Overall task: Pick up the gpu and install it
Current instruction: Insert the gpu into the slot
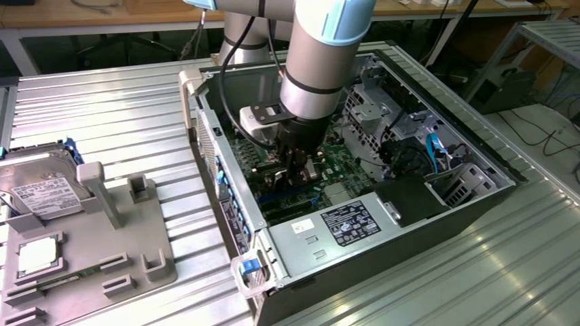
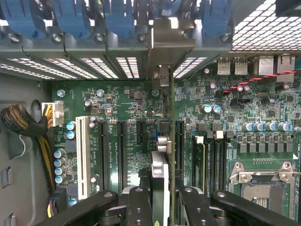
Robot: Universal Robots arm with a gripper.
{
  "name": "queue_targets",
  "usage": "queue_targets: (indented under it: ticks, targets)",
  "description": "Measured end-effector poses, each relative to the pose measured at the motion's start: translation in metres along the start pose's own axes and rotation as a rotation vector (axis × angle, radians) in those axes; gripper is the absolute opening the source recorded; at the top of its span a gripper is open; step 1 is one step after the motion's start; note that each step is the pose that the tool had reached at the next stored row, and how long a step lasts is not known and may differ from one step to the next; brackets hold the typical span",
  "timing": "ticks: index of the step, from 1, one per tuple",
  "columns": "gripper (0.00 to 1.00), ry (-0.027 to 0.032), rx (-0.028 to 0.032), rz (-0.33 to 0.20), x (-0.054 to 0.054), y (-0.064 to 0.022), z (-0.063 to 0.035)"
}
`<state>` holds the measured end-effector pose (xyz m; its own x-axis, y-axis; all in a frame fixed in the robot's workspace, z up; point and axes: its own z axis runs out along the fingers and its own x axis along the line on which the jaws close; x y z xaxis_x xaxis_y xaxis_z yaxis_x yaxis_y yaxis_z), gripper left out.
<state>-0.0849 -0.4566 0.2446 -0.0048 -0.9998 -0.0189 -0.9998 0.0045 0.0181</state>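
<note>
Gpu [image 2: 165,146] upright on edge inside open computer case [image 1: 471,170], over green motherboard [image 2: 127,103], between black expansion slots. Its silver end bracket [image 2: 171,44] sits against rear slot openings, below blue latches [image 2: 70,19]. Whether card edge is seated in slot: cannot tell. Gripper [image 2: 162,200] pinches gpu from both faces, black fingers [image 2: 138,205] pressed to card; arm reaches down into case. Outside case, at exterior view's left, hard drive [image 1: 41,187] and processor chip [image 1: 38,252] rest on grey fixture tray [image 1: 136,261].
</note>
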Motion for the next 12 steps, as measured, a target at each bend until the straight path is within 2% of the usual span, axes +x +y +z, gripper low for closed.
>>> queue_targets:
  ticks: [12]
  targets:
    - [0.28, 0.0000, -0.0013, -0.007, -0.0009, -0.0005, -0.0001]
